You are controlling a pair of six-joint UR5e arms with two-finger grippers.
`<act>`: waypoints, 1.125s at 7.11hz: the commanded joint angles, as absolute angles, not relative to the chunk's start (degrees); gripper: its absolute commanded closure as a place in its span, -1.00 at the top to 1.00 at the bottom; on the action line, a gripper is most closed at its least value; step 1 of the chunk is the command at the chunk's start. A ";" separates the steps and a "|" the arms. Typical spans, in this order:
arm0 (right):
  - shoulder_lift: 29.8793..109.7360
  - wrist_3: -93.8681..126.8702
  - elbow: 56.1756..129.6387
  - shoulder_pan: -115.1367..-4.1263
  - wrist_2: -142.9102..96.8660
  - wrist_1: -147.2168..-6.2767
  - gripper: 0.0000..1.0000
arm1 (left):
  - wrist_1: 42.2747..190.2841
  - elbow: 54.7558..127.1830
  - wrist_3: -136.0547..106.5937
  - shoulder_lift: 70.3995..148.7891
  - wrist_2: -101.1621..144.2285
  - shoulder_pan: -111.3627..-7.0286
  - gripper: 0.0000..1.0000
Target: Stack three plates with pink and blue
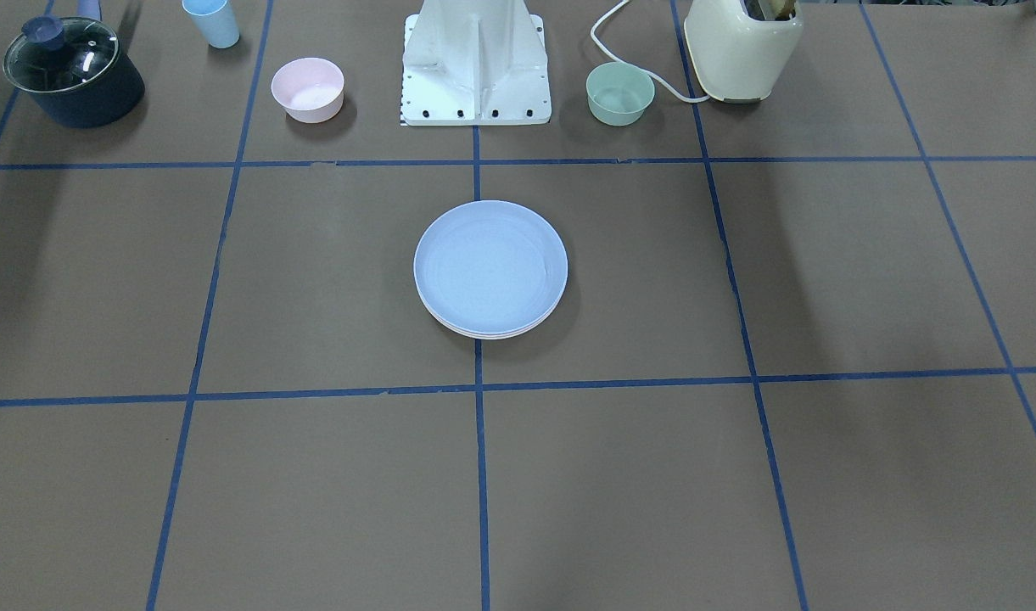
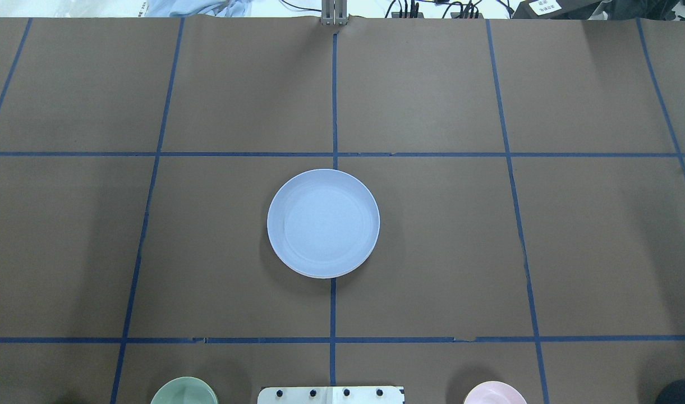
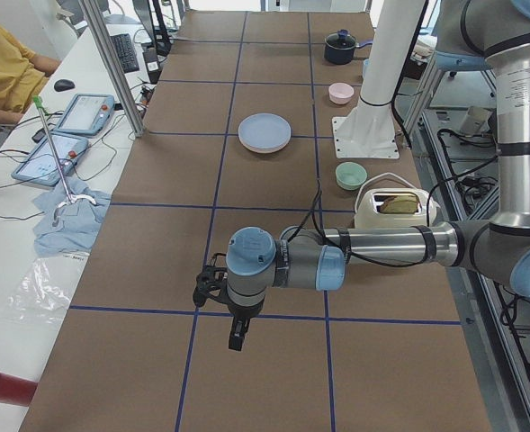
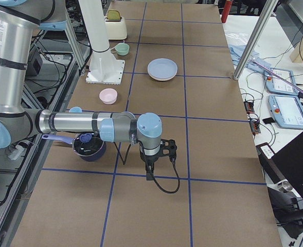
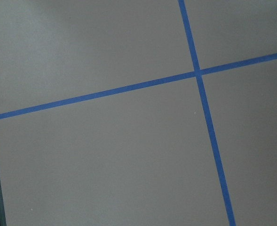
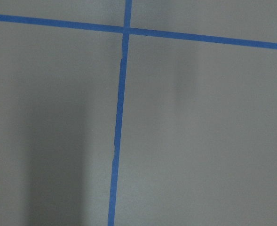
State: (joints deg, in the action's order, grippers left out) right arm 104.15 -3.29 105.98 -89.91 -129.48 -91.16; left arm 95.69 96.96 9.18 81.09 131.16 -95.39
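Nearest to you the brown table (image 1: 314, 492) with its blue tape grid is bare. At its middle, on the centre tape line, sits the stack of plates (image 1: 484, 333). You see the light blue plate (image 1: 490, 267) on top, round, shallow and matte with a low raised rim. Two paler rims peek out beneath its near edge, nested closely and sitting level; their colours are too faint to tell apart.

Beyond the stack, along the robot's side, stand a small pink bowl (image 1: 307, 89), the white robot base (image 1: 475, 64) and a small green bowl (image 1: 620, 93). Further out are a cream toaster (image 1: 742, 47), a dark lidded pot (image 1: 72, 72) and a blue cup (image 1: 212, 21).

Both arms are stretched out toward the table's ends, well apart from the plates. The left gripper (image 3: 212, 290) hangs over a tape crossing and the right gripper (image 4: 165, 149) over a tape line. Only the side views show them, so you cannot tell how wide either one stands.
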 commanded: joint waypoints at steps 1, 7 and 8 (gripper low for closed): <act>104.15 -3.34 105.82 -89.91 -129.64 -91.14 1.00 | 95.71 97.03 3.87 80.43 134.29 -95.36 1.00; 104.15 -3.51 105.82 -89.91 -129.90 -91.14 1.00 | 97.38 99.58 4.04 80.68 134.12 -93.60 1.00; 104.15 -3.52 105.82 -89.91 -129.90 -91.14 1.00 | 97.38 99.58 4.04 80.68 134.12 -93.60 1.00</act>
State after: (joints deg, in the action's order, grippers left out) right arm 104.15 -3.48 105.82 -89.91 -129.87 -91.14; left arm 97.36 99.43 4.04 80.71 134.15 -93.66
